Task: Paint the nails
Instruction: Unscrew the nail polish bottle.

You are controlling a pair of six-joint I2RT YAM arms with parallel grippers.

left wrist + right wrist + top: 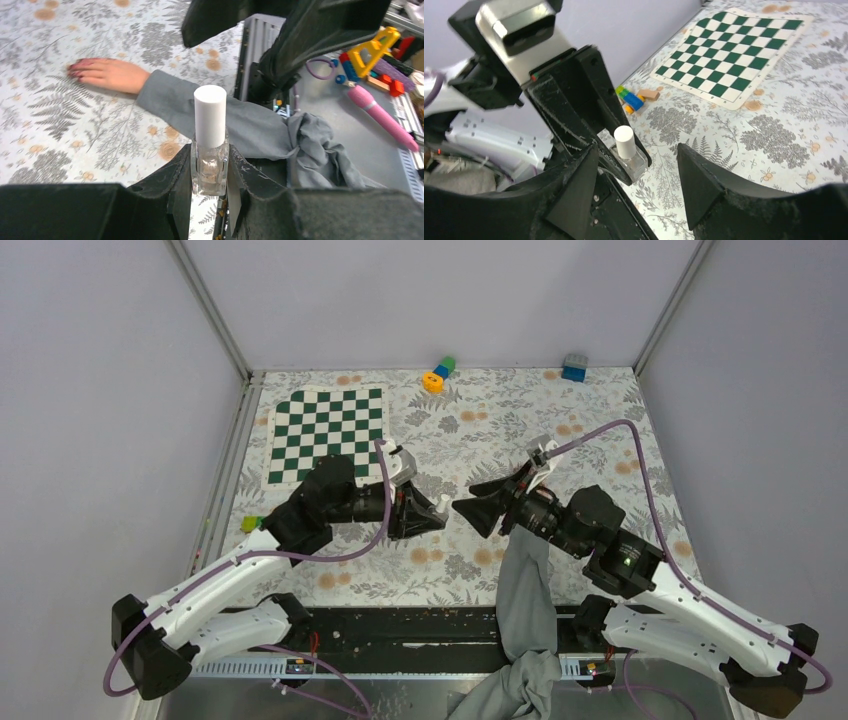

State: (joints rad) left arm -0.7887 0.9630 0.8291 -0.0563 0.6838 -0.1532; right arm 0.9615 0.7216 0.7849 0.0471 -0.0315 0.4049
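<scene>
My left gripper [432, 514] is shut on a small clear nail polish bottle [210, 167] with a white cap [210, 116], held upright; the bottle also shows in the right wrist view [630, 151]. My right gripper [472, 508] is open and empty, its jaws spread facing the cap from a short way off [639, 172]. A bare hand [112, 74] in a grey sleeve [200, 105] lies flat on the floral table cover, with dark-reddish nails [76, 70] at its fingertips. In the top view only the sleeve [525, 590] shows; the hand is hidden under the right arm.
A green-and-white chessboard mat [325, 430] lies at the back left. Toy blocks sit at the back edge [438, 373] and back right [574, 366], and a small block [250, 523] by the left arm. Toys [380, 50] lie off the table.
</scene>
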